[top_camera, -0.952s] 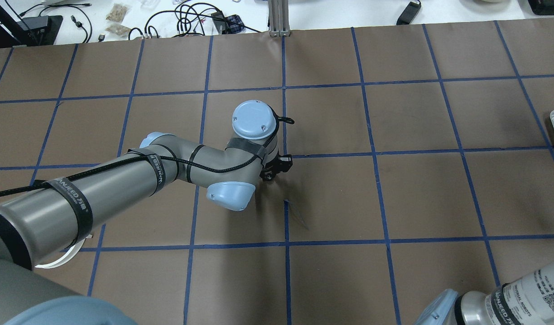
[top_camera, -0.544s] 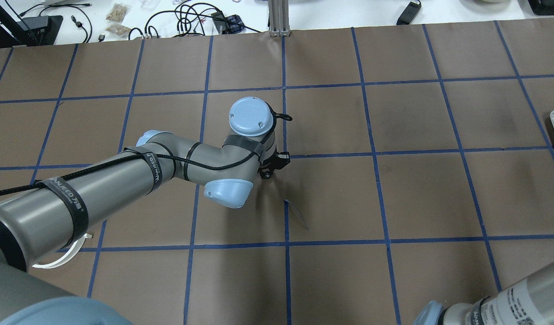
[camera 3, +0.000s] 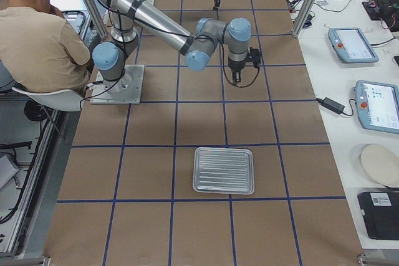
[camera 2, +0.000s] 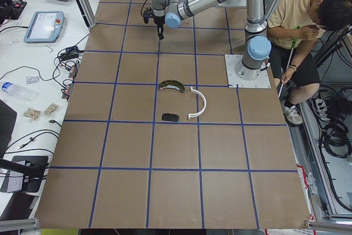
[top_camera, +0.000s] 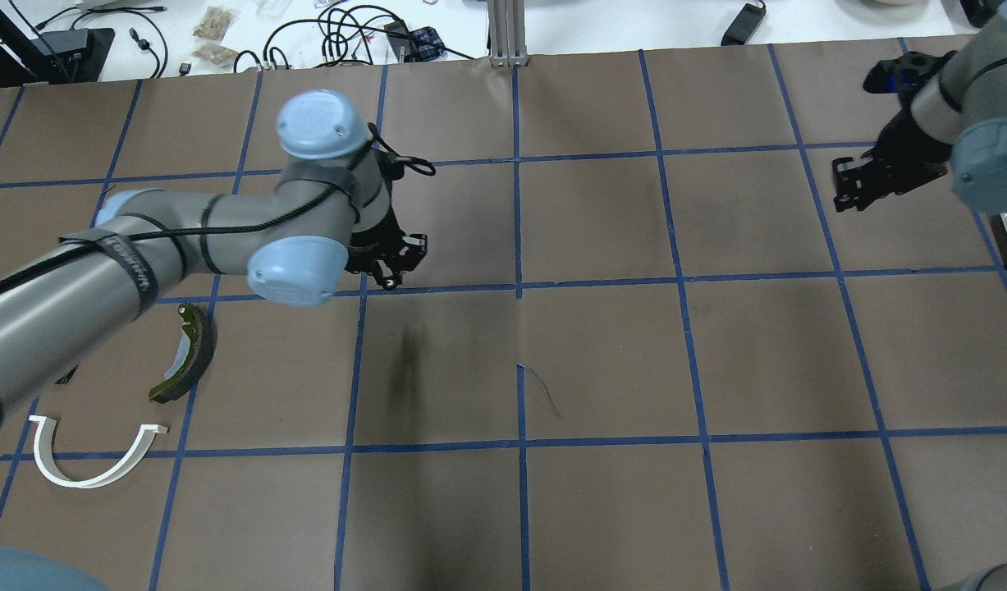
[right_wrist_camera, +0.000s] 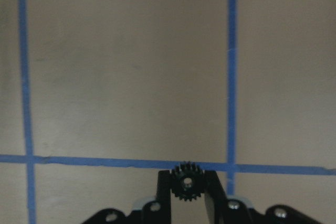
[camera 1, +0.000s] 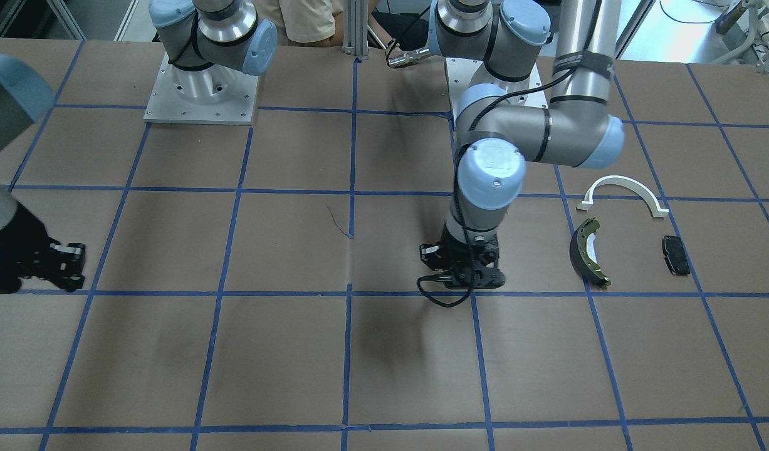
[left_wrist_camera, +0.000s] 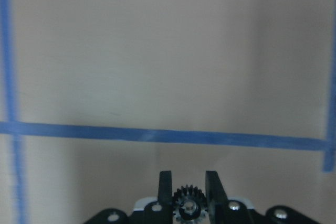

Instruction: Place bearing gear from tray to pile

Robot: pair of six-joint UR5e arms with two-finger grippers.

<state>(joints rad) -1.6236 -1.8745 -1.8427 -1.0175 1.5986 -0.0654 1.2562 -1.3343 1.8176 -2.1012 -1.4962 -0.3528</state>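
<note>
My left gripper (top_camera: 386, 261) is shut on a small black bearing gear (left_wrist_camera: 188, 203), seen between its fingers in the left wrist view. It hangs over the brown table, to the right of the pile. The pile is a dark curved brake shoe (top_camera: 183, 353), a white arch bracket (top_camera: 93, 464) and a small black pad (camera 1: 675, 254). My right gripper (top_camera: 868, 176) is at the far right and is shut on another black gear (right_wrist_camera: 186, 182). The metal tray (camera 3: 223, 170) lies on the table with no parts in it.
The table is brown paper with a blue tape grid (top_camera: 519, 283). Cables and small items lie beyond the far edge (top_camera: 347, 33). A person (camera 2: 300, 20) sits behind the robot bases. Tablets lie on a side table (camera 3: 352, 45).
My left arm has swung left and away, toward the pile, with the gear in it, uncovering the brake shoe and bracket. My right gripper has come into view at the upper right.
</note>
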